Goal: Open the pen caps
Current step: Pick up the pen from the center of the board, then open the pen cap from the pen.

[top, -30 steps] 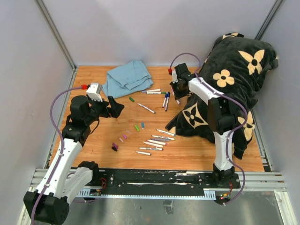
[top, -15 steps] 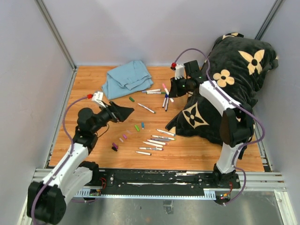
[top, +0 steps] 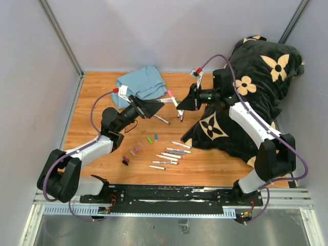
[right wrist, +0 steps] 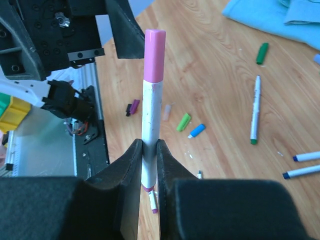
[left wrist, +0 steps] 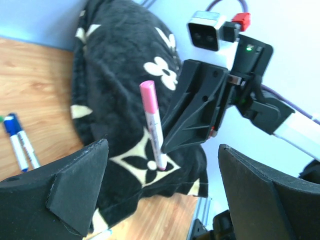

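Top external view: a black blanket [top: 256, 77] with cream flowers fills the upper right of the frame and drapes onto the wooden table [top: 92, 102]. A blue cloth [top: 141, 82] lies crumpled at the upper centre.

Both arms reach toward the centre of the frame. The left gripper [top: 158, 105] points right, its fingers spread wide with nothing between them. The right gripper [top: 180, 105] points left, its fingers pinched narrow on the lower part of a white marker [top: 174, 101].

Marker orientation:
- Top external view: the long axis runs from the right gripper toward the upper left of the frame, pink cap [top: 168, 93] at the far end, near the left fingertips but apart from them.
- Right wrist view: the marker stands upright in the frame, with the cap on its top end.
- Left wrist view: the cap points to the top of the frame, between the two wide fingers [left wrist: 75, 185].

A row of white barrels [top: 171, 154] lies at lower centre. Just left of it, loose caps [top: 149, 139] in green, blue, pink and purple lie scattered on the wood.
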`<state>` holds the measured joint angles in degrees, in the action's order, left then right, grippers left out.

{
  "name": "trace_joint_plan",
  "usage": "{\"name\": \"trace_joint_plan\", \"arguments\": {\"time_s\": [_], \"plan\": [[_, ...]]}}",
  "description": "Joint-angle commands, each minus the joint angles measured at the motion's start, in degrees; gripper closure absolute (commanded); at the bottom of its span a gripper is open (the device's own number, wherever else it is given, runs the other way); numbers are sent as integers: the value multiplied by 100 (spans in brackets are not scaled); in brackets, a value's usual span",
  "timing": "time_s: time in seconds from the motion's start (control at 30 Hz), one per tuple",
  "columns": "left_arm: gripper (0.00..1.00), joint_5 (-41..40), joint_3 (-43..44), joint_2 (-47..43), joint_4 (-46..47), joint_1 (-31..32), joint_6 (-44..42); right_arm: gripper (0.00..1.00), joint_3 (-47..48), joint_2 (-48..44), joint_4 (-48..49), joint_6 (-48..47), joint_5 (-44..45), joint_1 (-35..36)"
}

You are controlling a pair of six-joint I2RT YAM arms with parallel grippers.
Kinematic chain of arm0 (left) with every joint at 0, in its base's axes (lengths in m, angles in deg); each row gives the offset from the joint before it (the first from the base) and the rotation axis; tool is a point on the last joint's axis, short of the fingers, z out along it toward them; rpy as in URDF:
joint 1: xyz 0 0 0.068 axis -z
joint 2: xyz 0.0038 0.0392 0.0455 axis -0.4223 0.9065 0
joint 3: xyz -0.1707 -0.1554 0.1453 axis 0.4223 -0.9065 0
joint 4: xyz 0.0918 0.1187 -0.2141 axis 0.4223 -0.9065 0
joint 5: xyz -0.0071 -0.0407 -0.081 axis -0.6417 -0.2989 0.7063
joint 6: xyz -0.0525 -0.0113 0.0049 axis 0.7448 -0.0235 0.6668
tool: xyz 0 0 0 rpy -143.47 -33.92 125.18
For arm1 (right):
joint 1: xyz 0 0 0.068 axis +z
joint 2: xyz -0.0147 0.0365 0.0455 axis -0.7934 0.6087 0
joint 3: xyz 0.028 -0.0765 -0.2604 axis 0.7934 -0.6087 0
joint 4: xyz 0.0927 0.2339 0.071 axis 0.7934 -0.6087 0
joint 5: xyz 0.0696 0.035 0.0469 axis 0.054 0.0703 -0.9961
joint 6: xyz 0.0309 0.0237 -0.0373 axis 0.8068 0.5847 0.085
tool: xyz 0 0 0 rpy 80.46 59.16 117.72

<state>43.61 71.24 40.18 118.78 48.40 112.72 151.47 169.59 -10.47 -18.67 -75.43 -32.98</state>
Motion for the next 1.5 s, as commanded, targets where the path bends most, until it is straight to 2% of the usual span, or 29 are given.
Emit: {"name": "trace_joint_plan", "arguments": {"time_s": [0.0,0.17,0.33,0.57,0.77,0.83,0.9,1.07,1.1,1.17,1.33,1.4,1.47], "plan": [[6,-72,379,217,924,276,-26,99,-179,-189,699,389,-758,16],[9,-53,647,504,903,296,-153,99,-176,-185,712,335,-874,184],[22,57,763,697,810,295,-180,99,-180,-185,737,320,-956,227],[36,167,876,793,740,295,-191,99,-163,-139,679,236,-977,350],[42,235,990,891,740,295,-132,99,-104,-67,480,43,-975,468],[48,270,1012,914,740,295,-116,99,-98,-62,440,6,-964,474],[59,294,1012,925,741,295,-110,99,-96,-62,423,-29,-955,482],[98,388,999,950,759,302,-102,99,-113,-68,410,-65,-938,482],[99,395,983,941,767,296,-85,96,-127,-76,414,-81,-950,482],[100,365,938,920,767,311,-74,81,-195,-113,456,-96,-929,482],[100,34,707,753,775,511,-168,51,-448,-159,916,135,-1000,509],[100,-78,631,729,834,591,-160,44,-458,-135,909,120,-937,580],[100,-148,564,719,989,611,-103,43,-450,-90,804,0,-847,701]]}}
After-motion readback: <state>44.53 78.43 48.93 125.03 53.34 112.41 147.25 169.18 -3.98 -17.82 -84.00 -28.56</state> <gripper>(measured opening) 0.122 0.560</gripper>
